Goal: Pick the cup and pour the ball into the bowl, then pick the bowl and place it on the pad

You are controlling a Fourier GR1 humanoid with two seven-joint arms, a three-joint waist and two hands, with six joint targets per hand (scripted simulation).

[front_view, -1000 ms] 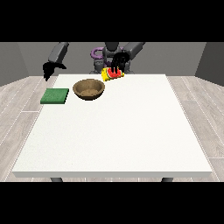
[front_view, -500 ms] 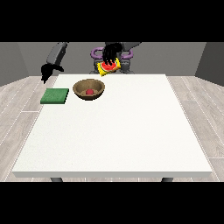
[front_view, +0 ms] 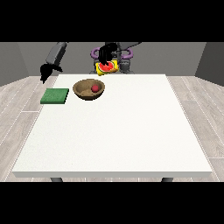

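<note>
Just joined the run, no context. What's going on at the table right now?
The robot is partway through a pour-and-place job. The hand at the view's right holds the yellow cup tipped, above the table's far edge. The red ball already lies in the wooden bowl. The bowl is on the table beside the green pad, not yet on it. The other hand hangs above the pad's far side, holding nothing.

We see most of the desk (front_view: 118,140) bare from the middle toward 6 o'clock. Obstacles crowd the far edge: the bowl (front_view: 89,89) with the ball (front_view: 95,88) at 11 o'clock, the pad (front_view: 55,96) just to its 9 o'clock, with a gap between them. The cup (front_view: 106,68) hangs above the 12 o'clock edge.
</note>
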